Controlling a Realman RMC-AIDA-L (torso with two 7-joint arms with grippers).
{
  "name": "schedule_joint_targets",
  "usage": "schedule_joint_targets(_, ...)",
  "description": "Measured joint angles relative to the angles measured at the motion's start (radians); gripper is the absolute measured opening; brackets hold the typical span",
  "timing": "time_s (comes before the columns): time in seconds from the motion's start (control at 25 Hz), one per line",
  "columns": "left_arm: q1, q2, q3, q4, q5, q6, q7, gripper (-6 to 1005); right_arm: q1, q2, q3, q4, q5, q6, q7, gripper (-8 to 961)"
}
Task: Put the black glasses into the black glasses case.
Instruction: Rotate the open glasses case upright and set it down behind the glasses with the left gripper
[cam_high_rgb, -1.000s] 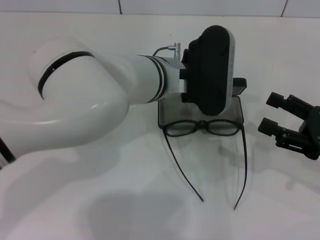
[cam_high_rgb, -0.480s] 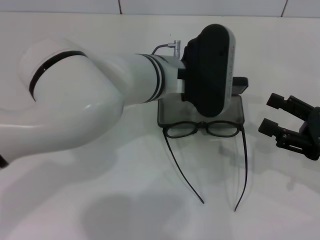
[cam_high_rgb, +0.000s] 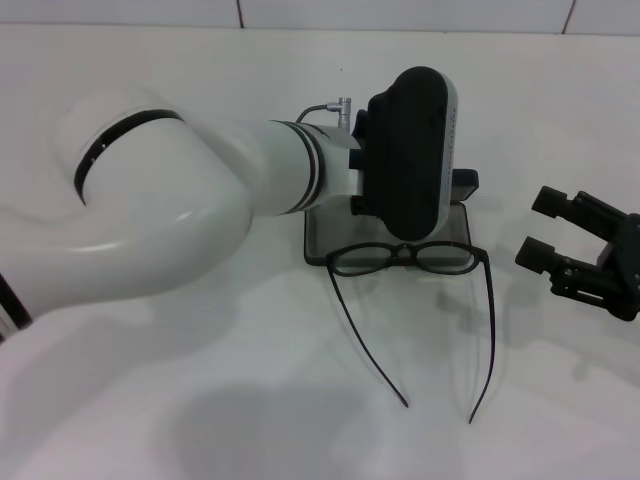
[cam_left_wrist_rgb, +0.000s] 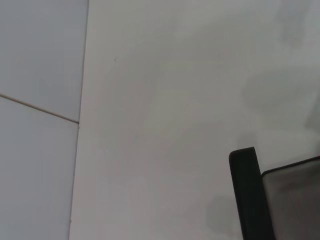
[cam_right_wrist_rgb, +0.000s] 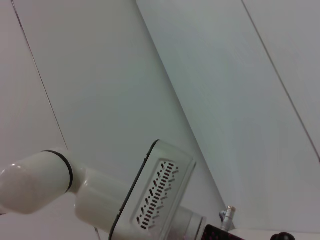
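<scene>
The black glasses (cam_high_rgb: 402, 254) lie unfolded on the white table, lenses against the near edge of the black glasses case (cam_high_rgb: 320, 238), temple arms pointing toward me. The case lies open with its grey lining up. It is mostly covered by my left arm's black wrist housing (cam_high_rgb: 405, 150), which hangs right over it and hides the left gripper. The left wrist view shows only a corner of the case (cam_left_wrist_rgb: 249, 195). My right gripper (cam_high_rgb: 545, 225) hovers open and holding nothing, to the right of the glasses.
The white table (cam_high_rgb: 250, 400) stretches around, with a tiled wall (cam_high_rgb: 400, 12) behind it. My bulky left arm (cam_high_rgb: 180, 210) crosses the left half of the scene; it also shows in the right wrist view as the left arm (cam_right_wrist_rgb: 150, 200).
My left arm's wrist and the case beneath it have shifted a little to the left. The glasses and the right gripper have stayed put.
</scene>
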Motion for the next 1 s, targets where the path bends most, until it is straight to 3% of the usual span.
schedule_joint_targets(0.64, 0.021, -0.002, 0.022, -0.001, -0.001, 0.007, -0.015, 456, -0.001, 0.003, -0.012, 0.009, -0.001, -0.011, -0.001, 870)
schedule_joint_targets(1.0, 0.073, 0.002, 0.034, 0.096, 0.007, 0.025, -0.016, 450, -0.001, 0.003, -0.012, 0.012, -0.001, -0.012, -0.001, 869)
